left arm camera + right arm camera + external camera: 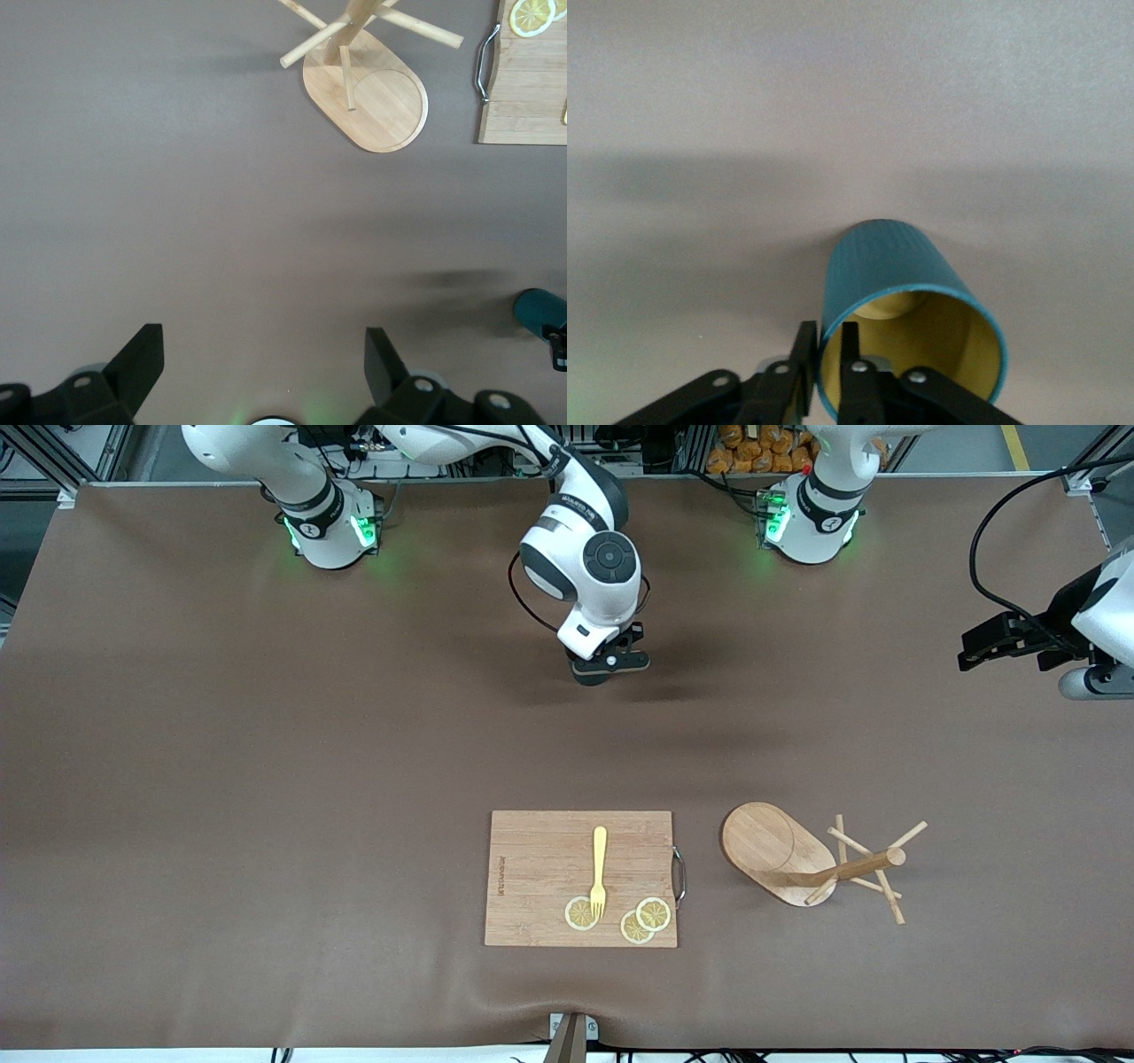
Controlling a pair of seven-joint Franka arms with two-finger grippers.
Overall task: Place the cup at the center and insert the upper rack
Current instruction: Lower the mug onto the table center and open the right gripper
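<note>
The teal cup (895, 266) with a yellow inside hangs from my right gripper (826, 341). That gripper is shut on the cup's rim, one finger inside and one outside. In the front view the right gripper (609, 666) is over the middle of the table, and the cup is mostly hidden under it. The cup also shows in the left wrist view (539, 310). The wooden mug tree (780, 855) stands nearer the front camera, toward the left arm's end. It is upright, and its post (864, 864) points up. My left gripper (970, 657) waits open and empty, in the air at the left arm's end of the table.
A wooden cutting board (540, 868) with a metal handle lies beside the mug tree, toward the right arm's end. A yellow fork (599, 868) and lemon slices (653, 914) lie on it. Brown cloth covers the table.
</note>
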